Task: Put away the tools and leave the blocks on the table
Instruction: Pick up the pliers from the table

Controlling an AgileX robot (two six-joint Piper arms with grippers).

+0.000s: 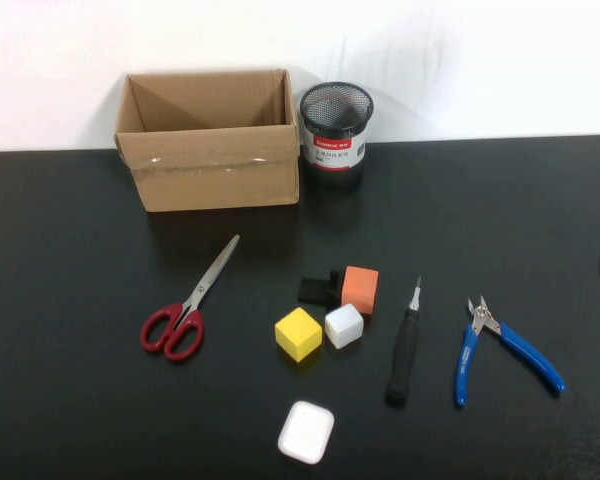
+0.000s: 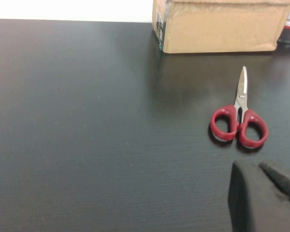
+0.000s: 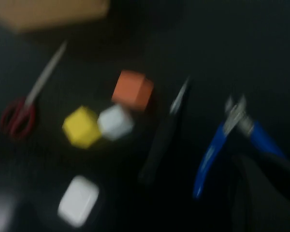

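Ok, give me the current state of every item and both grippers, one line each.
Scissors: closed, flat on table.
Pliers: handles spread, flat on table.
Screwdriver: lying flat, tip toward the back wall.
Cardboard box: open, upright.
Mesh cup: upright.
Blocks: on table, clustered.
White case: closed, flat.
Left gripper: shut, empty, near scissors.
Right gripper: shut, empty, near pliers.

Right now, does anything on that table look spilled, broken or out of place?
Nothing stands out. The scissors, screwdriver and pliers lie flat and intact beside the blocks, apart from the upright cardboard box and mesh cup.
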